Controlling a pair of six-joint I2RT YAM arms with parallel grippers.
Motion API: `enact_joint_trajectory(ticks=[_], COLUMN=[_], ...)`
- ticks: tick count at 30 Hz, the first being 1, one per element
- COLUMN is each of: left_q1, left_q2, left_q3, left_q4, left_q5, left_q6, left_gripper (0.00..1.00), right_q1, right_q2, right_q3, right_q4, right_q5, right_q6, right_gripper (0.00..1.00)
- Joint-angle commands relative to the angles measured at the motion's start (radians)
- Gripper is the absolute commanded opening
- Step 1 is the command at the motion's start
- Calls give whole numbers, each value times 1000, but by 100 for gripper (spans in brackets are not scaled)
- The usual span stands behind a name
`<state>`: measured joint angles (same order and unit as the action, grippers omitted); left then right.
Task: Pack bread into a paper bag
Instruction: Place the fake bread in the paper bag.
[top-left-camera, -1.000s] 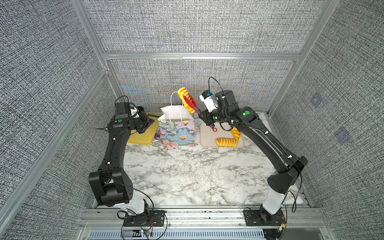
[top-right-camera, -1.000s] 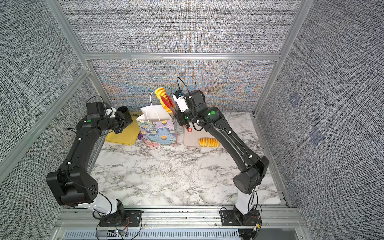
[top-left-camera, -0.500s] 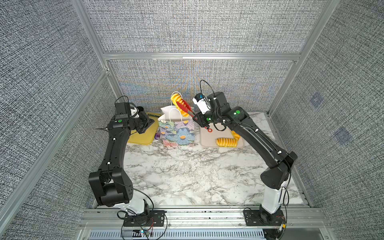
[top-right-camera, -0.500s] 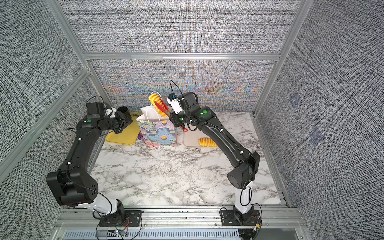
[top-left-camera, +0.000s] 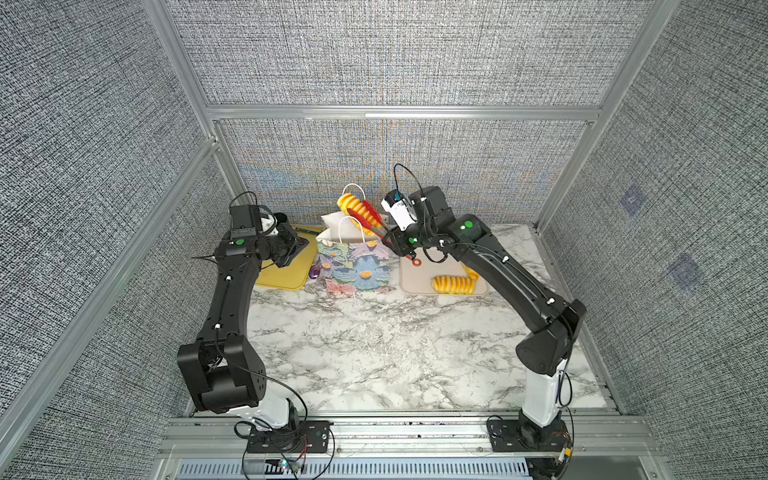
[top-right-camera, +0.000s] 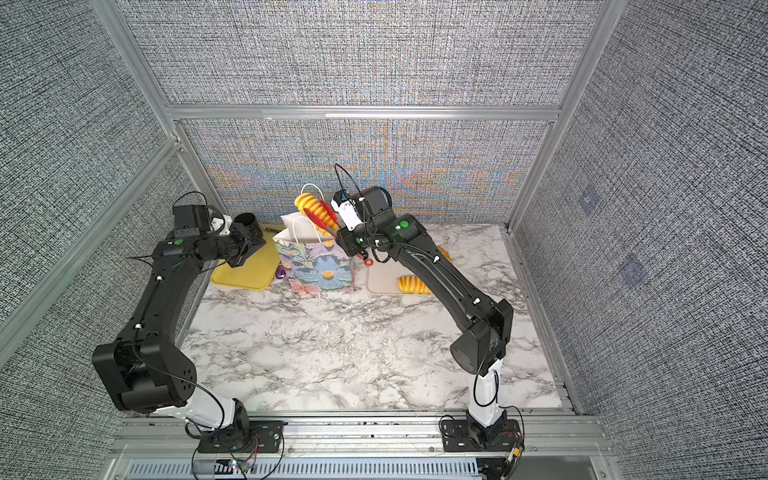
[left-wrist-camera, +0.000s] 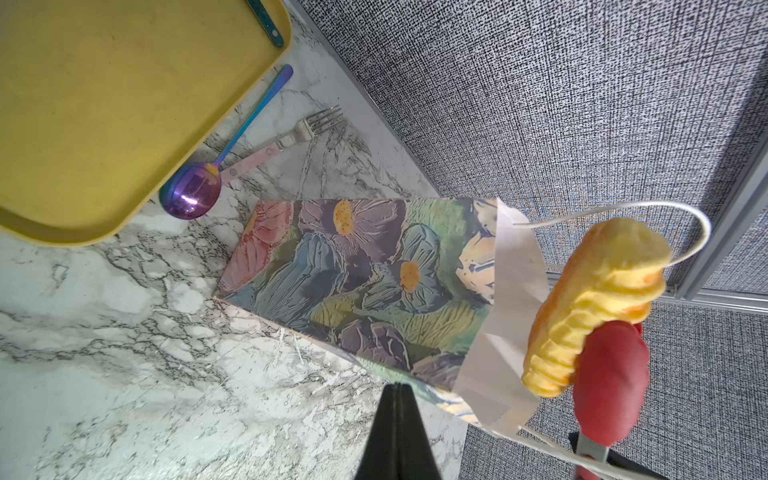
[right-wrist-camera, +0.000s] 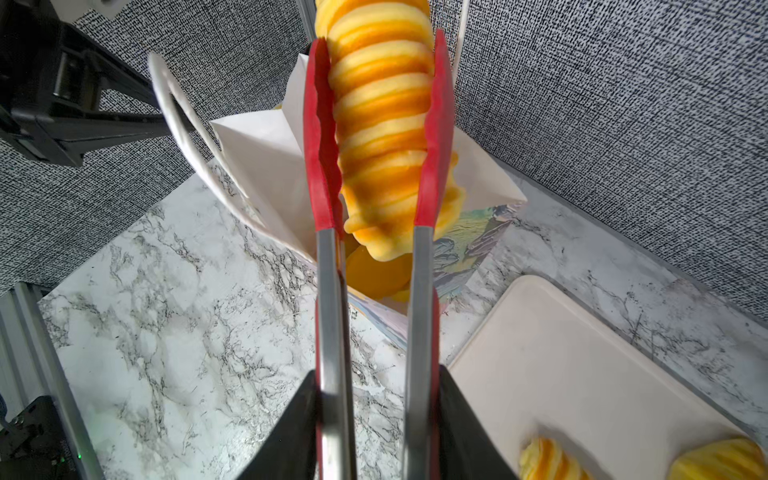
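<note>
The right claw (right-wrist-camera: 376, 382) clamps tongs (right-wrist-camera: 328, 311) pinching a roll (right-wrist-camera: 382, 124) ahead, over the rim of the bag (right-wrist-camera: 257, 166); the left claw (left-wrist-camera: 397, 392) is closed tight, empty.

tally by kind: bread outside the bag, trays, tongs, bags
bread: 3, one in the tongs, two on the beige tray
trays: 2, with the yellow tray
tongs: 1
bag: 1
total: 7

tongs (right-wrist-camera: 330, 291): brushed metal arms, matt red rubbery tips. pastry (right-wrist-camera: 382, 124) glossy, ridged. bag (left-wrist-camera: 353, 270) matt paper. tabletop (top-left-camera: 374, 353) smooth marble-look. walls (top-left-camera: 395, 54) coarse woven cloth.
</note>
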<state>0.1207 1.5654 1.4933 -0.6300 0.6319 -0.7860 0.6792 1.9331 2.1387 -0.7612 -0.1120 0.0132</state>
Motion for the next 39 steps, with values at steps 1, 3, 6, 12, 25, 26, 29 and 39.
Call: enact_joint_trajectory(ticks=[1, 3, 6, 12, 25, 26, 29, 39], left_q1=[1, 0, 0, 1, 2, 2, 2, 2], left_q2=[0, 2, 3, 5, 2, 2, 1, 6], left_q3=[-2, -3, -1, 0, -1, -1, -1, 0], left_q4=[1, 3, 4, 4, 1, 0, 1, 0], left_q5=[9, 12, 11, 12, 12, 11, 13, 12], left_q6=[10, 8, 8, 7, 11, 11, 13, 14], left_gripper=[2, 2, 2, 2, 2, 2, 2, 2], right_q1=[5, 5, 5, 5, 6, 6, 6, 5], right_q2=[-14, -21, -32, -34, -11, -6, 6, 15], right_q3=[18, 23, 28, 43, 12, 13, 10, 12], right_q4=[14, 17, 22, 30, 53, 55, 63, 57], right_q5=[-4, -6, -9, -24, -26, -26, -30, -12], right_q6=[-11, -13, -15, -16, -19, -19, -18, -13], right_gripper=[38, 38, 38, 39, 40, 40, 40, 47])
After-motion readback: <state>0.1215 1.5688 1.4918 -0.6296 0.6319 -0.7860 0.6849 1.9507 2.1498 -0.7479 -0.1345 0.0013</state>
